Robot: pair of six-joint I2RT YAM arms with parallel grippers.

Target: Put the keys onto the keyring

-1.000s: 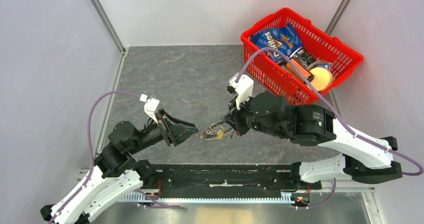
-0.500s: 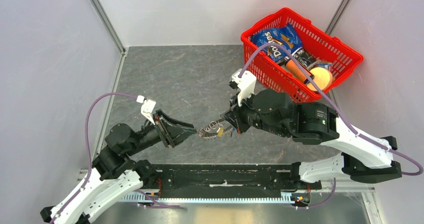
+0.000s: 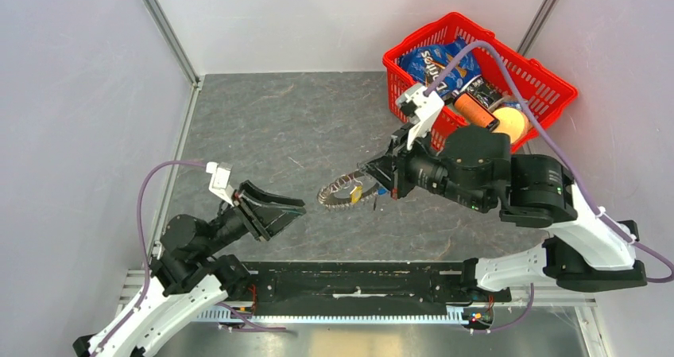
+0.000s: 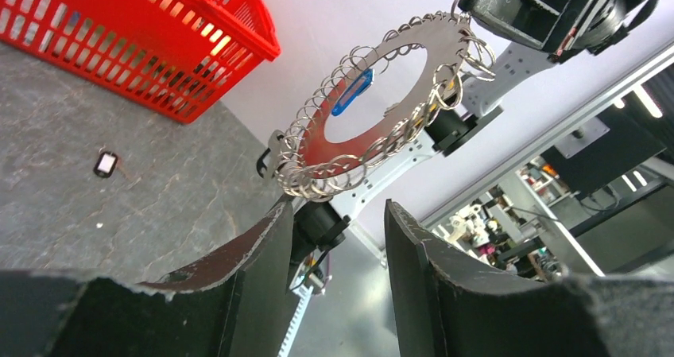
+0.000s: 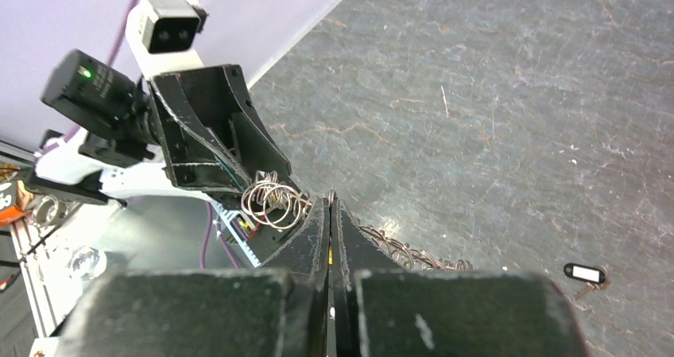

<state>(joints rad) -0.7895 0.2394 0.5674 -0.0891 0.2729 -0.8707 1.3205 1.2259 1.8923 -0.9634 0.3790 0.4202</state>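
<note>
With the right gripper [image 3: 367,187], pinches the keyring [image 3: 336,195] by its rim: fingers [image 5: 306,250] pressed flat together, no gap, only the thin plate between them. Holds the ring in the air over the table [image 3: 270,126], tilted, clear of the surface. In the left wrist view, shows the keyring [image 4: 314,146] as a flat toothed disc with a wide hole and small wire loops all round its edge, clamped at the upper right by the right gripper [image 4: 470,9]. Through the hole, a blue key [image 4: 352,92]. At the right fingertips in the top view, a yellow key [image 3: 355,190], against the ring; whether threaded on, cannot tell.

With the left gripper [image 3: 296,209], holds nothing: jaws about half open, fingers [image 4: 238,261] pointing up at the ring, which sits framed above the gap between them. Near the ring, not touching, with a small gap in the top view. Faces the right gripper head-on across the ring.

On the table, off the ring: a black key [image 4: 105,163], lying flat and alone. In the right wrist view, the same black key [image 5: 586,273] low right, well apart from both grippers.

At the far right corner, a red basket [image 3: 556,87] with snack bags [image 3: 433,59] inside, behind the right arm.
</note>
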